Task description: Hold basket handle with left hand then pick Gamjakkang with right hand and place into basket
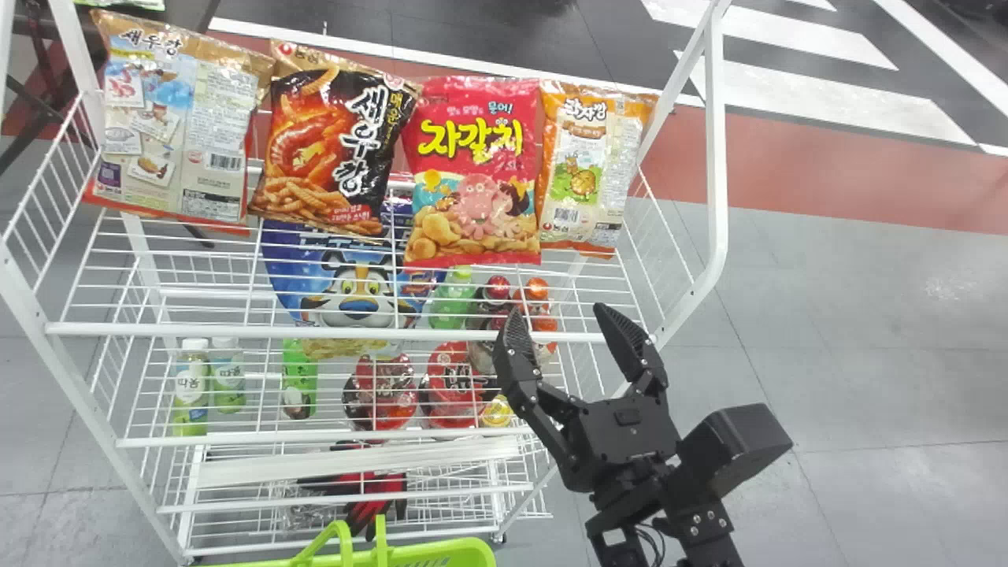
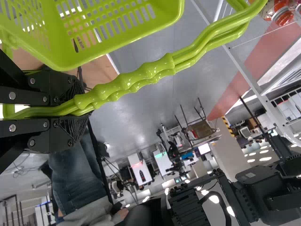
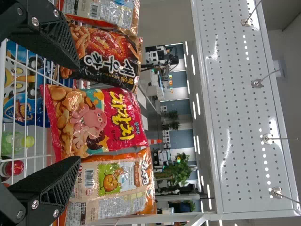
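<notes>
Ahead and slightly right of the black right tool (image 1: 556, 313), whose fingers are sitting apart, the orange-and-beige plastic Gamjakkang bag (image 1: 584, 161) is standing near the white wire shelf's (image 1: 315, 331) back right corner; the left tool (image 2: 77, 108) is clamping the lime-green plastic basket handle (image 2: 150, 69).

Four snack bags (image 1: 589, 169) span the head view's top. One blue bag (image 1: 354, 287) sits centre-left, two white-capped bottles (image 1: 191, 390) lower left, one basket (image 1: 465, 553) at bottom.
</notes>
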